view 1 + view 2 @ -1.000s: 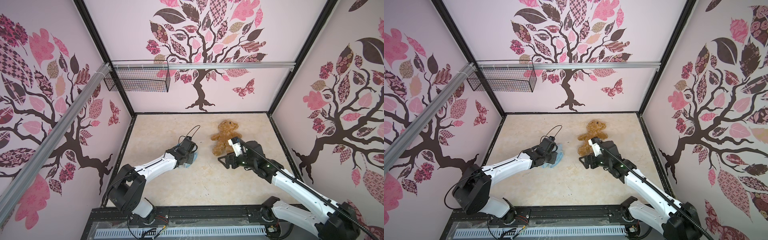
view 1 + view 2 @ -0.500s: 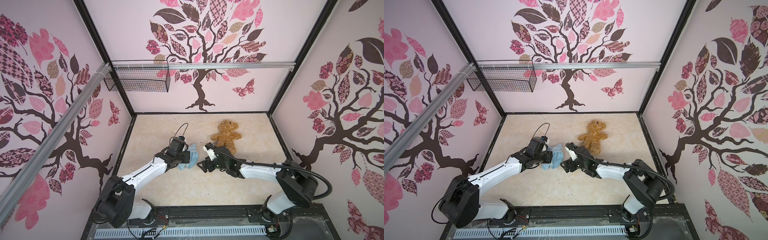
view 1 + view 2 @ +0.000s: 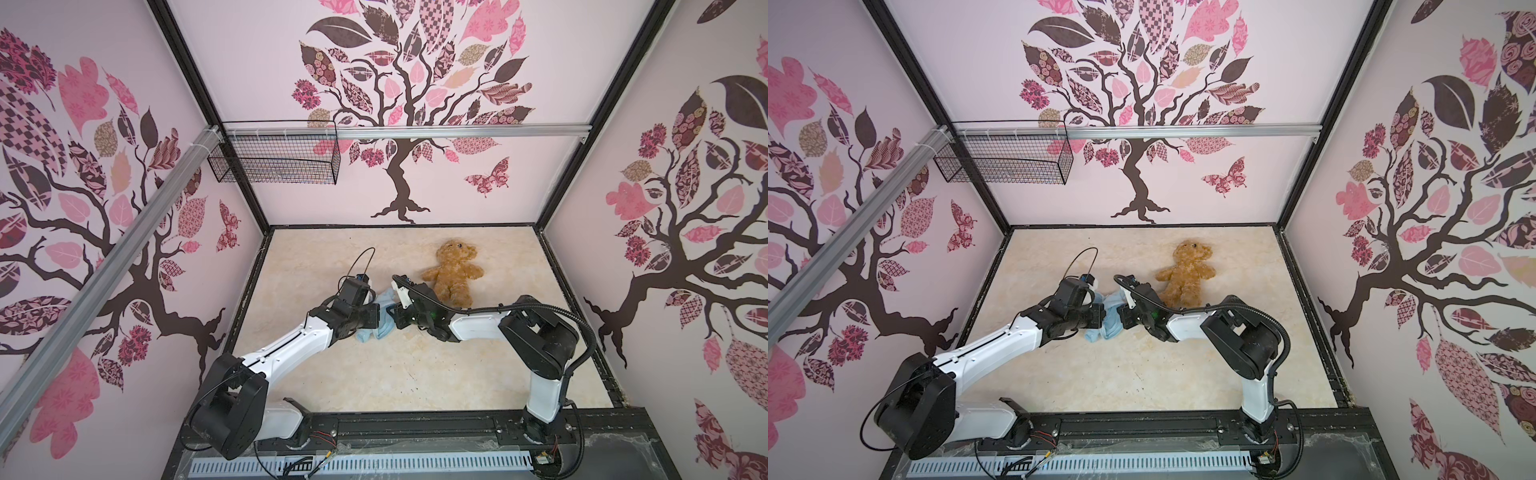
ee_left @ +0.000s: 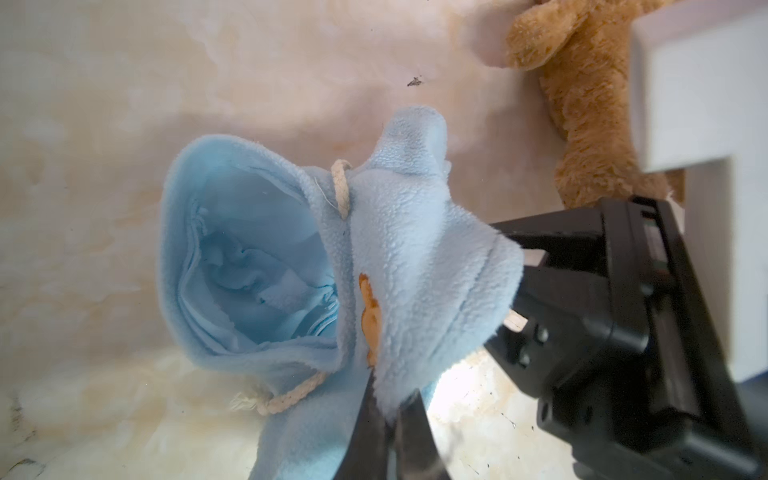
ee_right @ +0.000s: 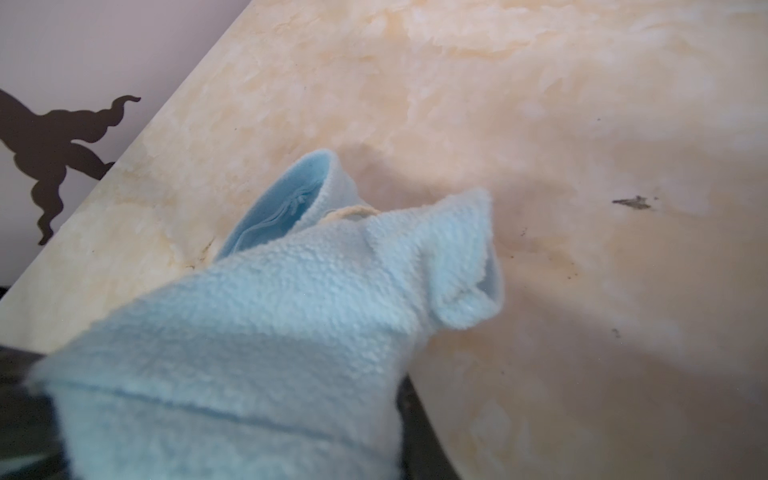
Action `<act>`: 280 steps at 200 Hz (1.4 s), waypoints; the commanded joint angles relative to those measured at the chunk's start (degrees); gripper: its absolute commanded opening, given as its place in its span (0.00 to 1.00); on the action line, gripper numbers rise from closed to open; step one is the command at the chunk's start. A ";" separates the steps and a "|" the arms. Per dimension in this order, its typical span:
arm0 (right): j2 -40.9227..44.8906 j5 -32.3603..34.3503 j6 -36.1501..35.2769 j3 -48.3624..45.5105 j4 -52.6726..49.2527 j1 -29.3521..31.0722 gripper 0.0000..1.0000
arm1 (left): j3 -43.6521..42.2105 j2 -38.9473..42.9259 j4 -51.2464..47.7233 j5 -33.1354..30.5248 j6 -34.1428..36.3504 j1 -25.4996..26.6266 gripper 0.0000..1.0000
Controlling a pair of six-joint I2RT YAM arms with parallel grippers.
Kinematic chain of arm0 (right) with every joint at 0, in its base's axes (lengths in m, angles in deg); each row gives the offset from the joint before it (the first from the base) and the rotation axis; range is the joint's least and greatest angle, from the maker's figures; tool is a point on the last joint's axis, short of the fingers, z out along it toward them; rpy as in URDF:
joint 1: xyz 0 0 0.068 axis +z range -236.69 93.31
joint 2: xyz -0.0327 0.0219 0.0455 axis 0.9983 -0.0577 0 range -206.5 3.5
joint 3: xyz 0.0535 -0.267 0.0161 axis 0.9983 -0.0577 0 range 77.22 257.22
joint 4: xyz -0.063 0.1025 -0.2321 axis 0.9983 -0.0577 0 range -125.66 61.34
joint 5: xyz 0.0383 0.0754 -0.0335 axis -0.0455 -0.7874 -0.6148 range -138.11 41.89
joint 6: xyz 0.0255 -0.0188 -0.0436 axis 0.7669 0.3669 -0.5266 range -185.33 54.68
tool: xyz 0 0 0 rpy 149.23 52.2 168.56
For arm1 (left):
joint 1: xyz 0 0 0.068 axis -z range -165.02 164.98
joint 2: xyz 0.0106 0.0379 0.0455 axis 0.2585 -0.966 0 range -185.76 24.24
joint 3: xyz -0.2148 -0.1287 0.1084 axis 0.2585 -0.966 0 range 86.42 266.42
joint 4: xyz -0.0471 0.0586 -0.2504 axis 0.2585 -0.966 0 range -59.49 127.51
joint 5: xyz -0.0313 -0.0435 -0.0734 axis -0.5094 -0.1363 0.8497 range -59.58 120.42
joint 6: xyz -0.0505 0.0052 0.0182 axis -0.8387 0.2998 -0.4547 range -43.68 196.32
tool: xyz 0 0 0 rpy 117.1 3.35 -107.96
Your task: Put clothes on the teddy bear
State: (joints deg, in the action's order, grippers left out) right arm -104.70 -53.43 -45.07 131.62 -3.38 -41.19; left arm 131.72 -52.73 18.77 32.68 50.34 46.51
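Top views: the teddy bear [image 3: 453,276] is laid face-up toward the back, clear of the hoodie [image 3: 382,328] held between both arms.

Left wrist: the left gripper [image 4: 390,411] is clamped on the hem and the right gripper [image 4: 521,291] is closed on the opposite edge. The opening is best stretched evenly.

Right wrist: fleece, table top and some wall are seen.

A second earlier, the right gripper was wide by the bear.

Both arms have white shells on the long links and black, blocky joints. The left arm [image 3: 286,353] carries a thin black cable loop [image 3: 357,259] at its wrist. Along the right arm [image 3: 478,323] runs a thick ribbed black hose [image 3: 590,336], and a small green light [image 3: 432,314] glows near its wrist. The right tool [image 4: 524,291] is black, with round screws [image 4: 540,332] and a white housing beside it.
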 commanded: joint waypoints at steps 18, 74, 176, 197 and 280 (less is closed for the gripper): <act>0.27 3.81 2.94 2.08 -10.10 -1.55 0.05 | -0.45 -1.59 0.03 -7.03 -2.30 -0.22 0.00; 2.40 -5.66 0.65 5.73 -16.84 -4.87 0.26 | 1.39 -3.93 0.90 -6.16 -3.69 -0.23 0.00; 19.60 -4.98 -6.80 11.18 -35.76 -16.28 0.71 | 9.09 -9.03 0.52 -2.86 -7.22 -0.72 0.00; 16.16 3.77 -7.15 15.69 -38.33 -21.00 0.87 | 9.29 -8.83 0.55 -2.57 -7.11 -0.77 0.00; -6.17 23.25 -8.78 35.91 -42.79 -26.23 0.99 | 9.11 -8.11 0.57 -1.31 -6.23 -0.76 0.00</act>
State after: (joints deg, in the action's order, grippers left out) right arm -105.45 -37.30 -53.14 162.37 -42.31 -67.95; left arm 138.87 -60.92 18.83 30.74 43.41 45.98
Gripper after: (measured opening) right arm 0.995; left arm 0.048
